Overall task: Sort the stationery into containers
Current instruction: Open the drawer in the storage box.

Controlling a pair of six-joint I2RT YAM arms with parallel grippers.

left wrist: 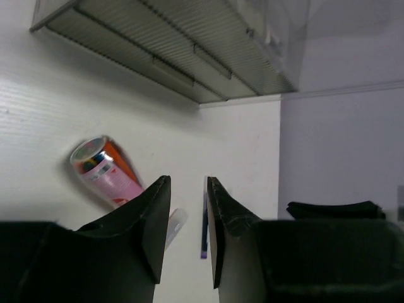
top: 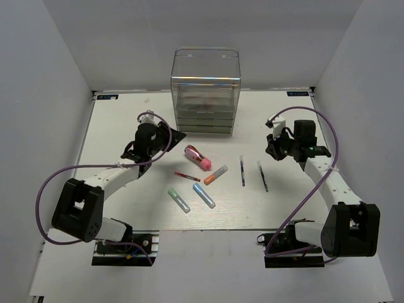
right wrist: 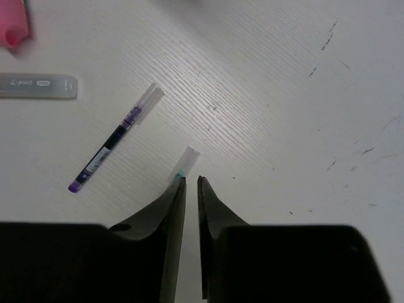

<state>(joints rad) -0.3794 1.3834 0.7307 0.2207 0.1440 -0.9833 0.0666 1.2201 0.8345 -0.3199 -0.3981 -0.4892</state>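
The stationery lies mid-table: a pink can (top: pixel 197 158), an orange marker (top: pixel 216 175), a thin red pen (top: pixel 187 177), a green marker (top: pixel 178 200), a light-blue marker (top: pixel 203 196) and two thin dark pens (top: pixel 242 170) (top: pixel 262 176). The clear drawer cabinet (top: pixel 206 91) stands at the back. My left gripper (top: pixel 175 136) hovers left of the pink can (left wrist: pixel 104 170), open and empty (left wrist: pixel 188 183). My right gripper (top: pixel 270 151) hangs above the right dark pen (right wrist: pixel 184 161), its jaws nearly together with nothing between them (right wrist: pixel 191 180).
The other dark pen (right wrist: pixel 110 142) lies left of the right gripper's fingers, with the clear end of a marker beyond it. The cabinet's lower drawers (left wrist: pixel 170 44) fill the top of the left wrist view. Grey walls close in the table on three sides.
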